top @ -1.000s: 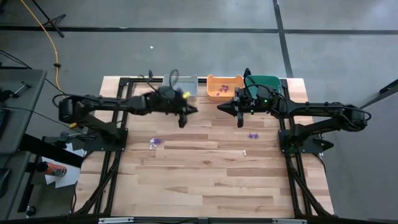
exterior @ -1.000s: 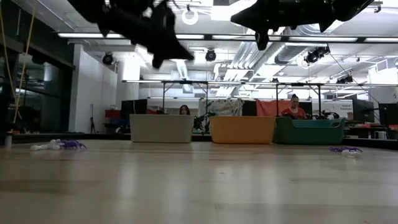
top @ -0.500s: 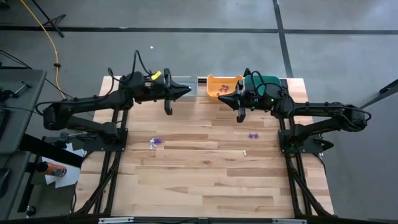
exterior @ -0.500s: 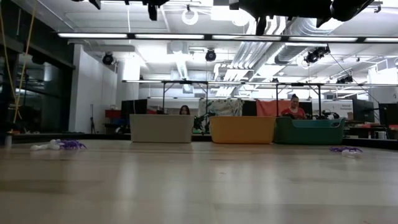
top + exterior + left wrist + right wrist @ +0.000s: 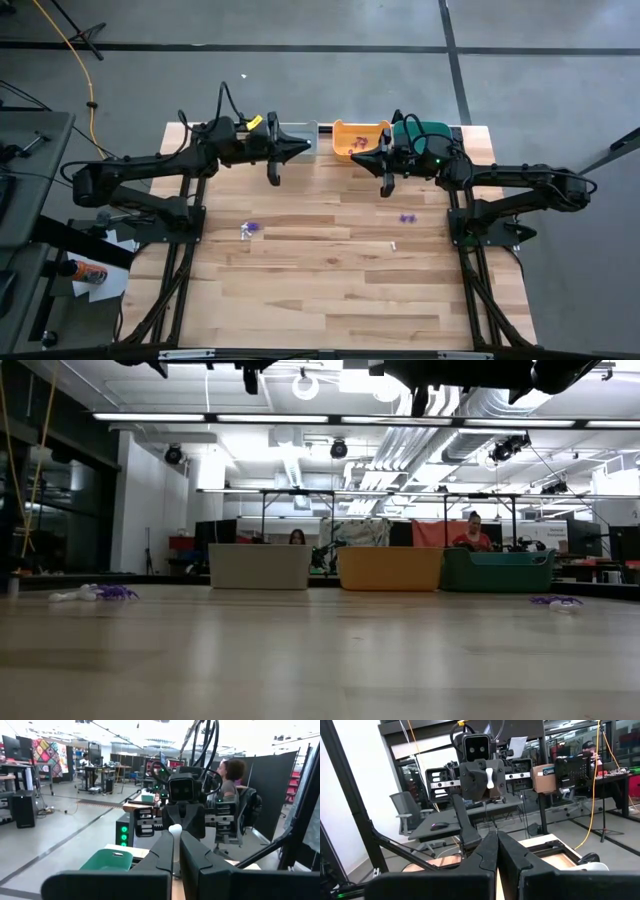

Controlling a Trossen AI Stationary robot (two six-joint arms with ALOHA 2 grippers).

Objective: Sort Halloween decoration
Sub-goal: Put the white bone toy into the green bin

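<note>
Overhead, both dark two-finger arms hang above the far part of the pale wooden slatted table (image 5: 340, 290), facing each other across its middle. The left gripper (image 5: 304, 148) points toward the table's centre from just in front of the grey plastic bin (image 5: 303, 131); its fingers (image 5: 167, 851) are pressed together with a small white piece between them. The right gripper (image 5: 357, 157) points back at it from in front of the orange plastic bin (image 5: 345, 130), and its fingers (image 5: 490, 851) are clamped shut on nothing. The two tips are near each other but apart.

Three bins stand in a row along the far edge: grey on the left, orange in the middle, and a teal plastic bin (image 5: 432, 130) on the right, partly covered by the right arm. Several small purple trinkets (image 5: 356, 145) lie inside the orange bin, though they are too small to tell apart.

On the bare boards, a tiny purple Halloween decoration (image 5: 252, 229) lies toward the left beside a small whitish piece (image 5: 243, 234). Another purple trinket (image 5: 406, 217) lies toward the right, and a small white piece (image 5: 394, 245) sits just nearer the front from it. All of these are well clear of both grippers.

From table height, people show in the room beyond the bins.
</note>
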